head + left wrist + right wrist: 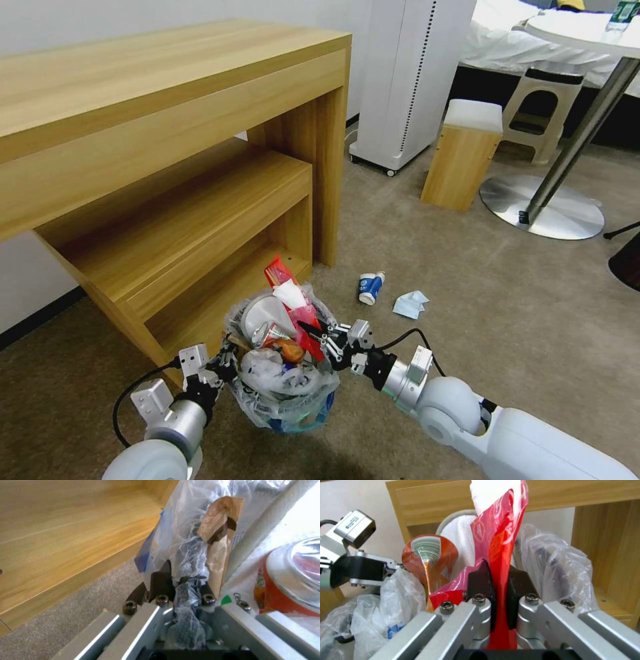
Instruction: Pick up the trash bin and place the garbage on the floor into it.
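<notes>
Bin (283, 393) held up full of litter, both grippers at its rim.

Head view: the bin hangs just above the carpet (467, 287) in front of the wooden desk (167, 133), stuffed with a red wrapper (288, 293), a can (267, 331) and a white slipper (257, 313). The left gripper (223, 365) is clamped on the bag at the bin's left rim; the right gripper (320, 337) is at the right rim, closed on the wrapper. A cup (370, 288) and a tissue (410, 305) lie on the carpet, well apart from the bin.
Left wrist view: the left gripper (181, 585) pinches the crinkled bag (186, 542); a folded brown strip stands just beside it, and the can (290, 577) is near.
Right wrist view: the right gripper (498, 585) is shut on the wrapper (500, 542), with an orange packet and the slipper (460, 535) beside it and the left gripper (395, 566) farther off.
</notes>
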